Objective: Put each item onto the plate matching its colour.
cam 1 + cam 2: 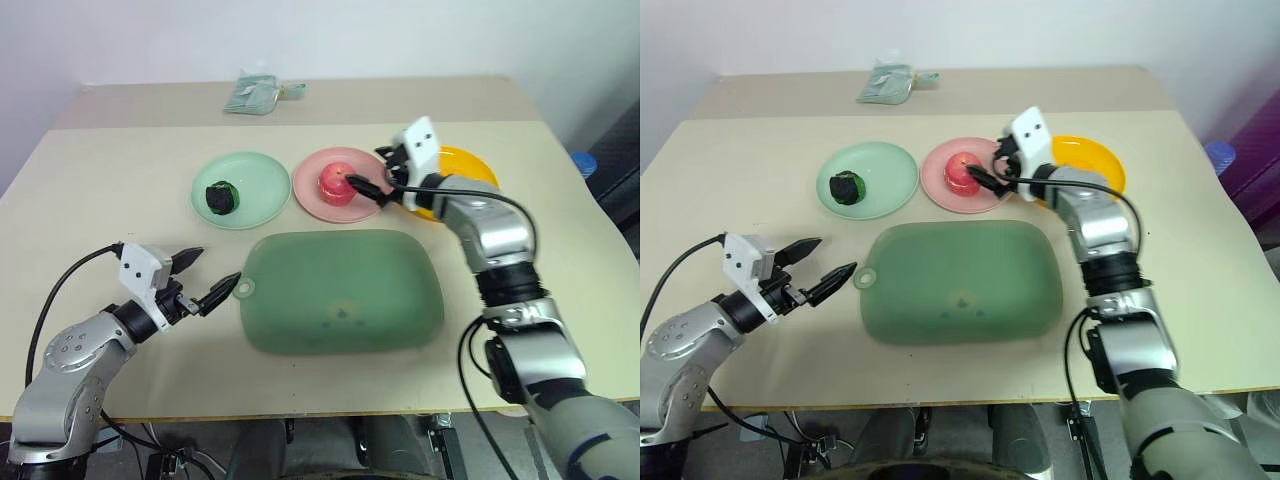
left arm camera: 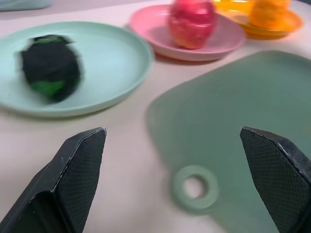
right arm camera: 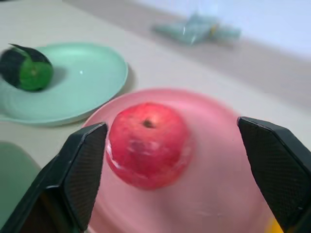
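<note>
Yellow plate (image 1: 470, 165) partly hidden behind right end effector (image 1: 372, 180); orange lump (image 2: 270, 13) cut off at edge.

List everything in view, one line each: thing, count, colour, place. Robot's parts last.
table: 1, beige, under everything.
mint green plate: 1, far centre-left.
green-and-black ball: 1, on the mint green plate.
pink plate: 1, beside the mint one, toward the robot's right.
pink-red apple: 1, on the pink plate.
yellow plate: 1, right of the pink plate.
orange lump: 1, on the yellow plate.
green mat: 1, translucent, near centre.
greenish packet: 1, far edge.
left gripper: 1, black fingers, open, beside the mat's ring tab.
right gripper: 1, black fingers, open, at the apple.
</note>
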